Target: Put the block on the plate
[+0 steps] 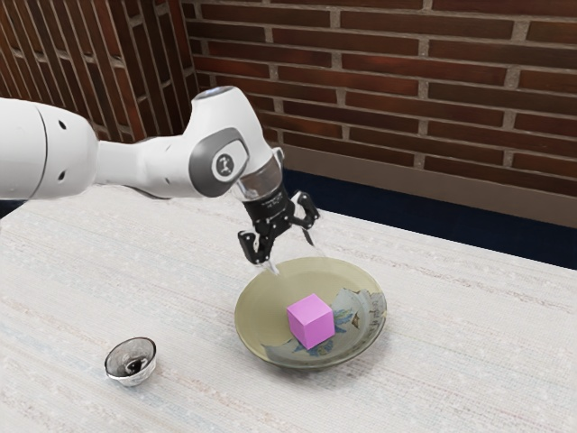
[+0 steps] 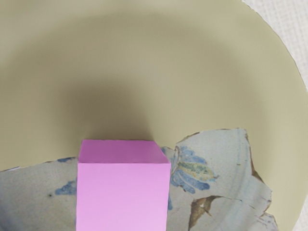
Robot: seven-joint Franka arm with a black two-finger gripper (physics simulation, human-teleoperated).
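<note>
While the pink block (image 1: pixel 310 322) sits on the plate (image 1: pixel 266 296), the tool (image 1: pixel 298 262) hangs above, its fingers spread wide and clear of the block. Toward the exterior view's left, a small bowl (image 1: pixel 133 379) rests on the bench (image 1: pixel 198 401), apart from the plate.

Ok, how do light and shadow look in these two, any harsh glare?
Exterior view: soft light, no harsh glare; the pink block's top is paler than its sides. Wrist view: a soft-edged dark patch lies on the plate beside the block, most likely shadow.
</note>
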